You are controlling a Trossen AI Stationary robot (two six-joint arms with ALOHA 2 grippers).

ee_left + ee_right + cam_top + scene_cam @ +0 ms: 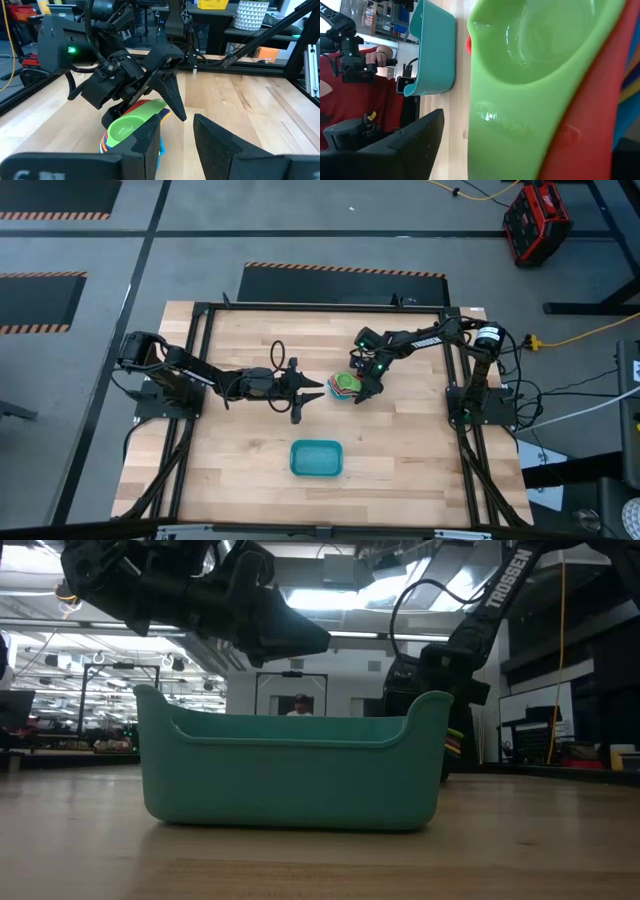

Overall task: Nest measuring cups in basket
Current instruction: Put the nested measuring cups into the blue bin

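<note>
Pale butcher-block planks carry the teal basket (316, 458) nearest the front edge, seen empty from above; farther back, well apart from it, the nested measuring cups (345, 386) sit mid-table with the green cup (131, 126) uppermost. The right gripper (366, 387) is poised over that stack with its fingers spread, gripping nothing, while the left gripper (303, 388) is parked just beside it, fingers parted and empty. If only the top handles are pinched, the stack could be tipped or split, and cups scattered short of the basket.

Grey floor (300, 220) with orange-black striped mats (345, 272); red case (537, 220), yellow cable (590, 332). Bright ceiling lights (330, 600), cluttered shelves (70, 730) behind.
</note>
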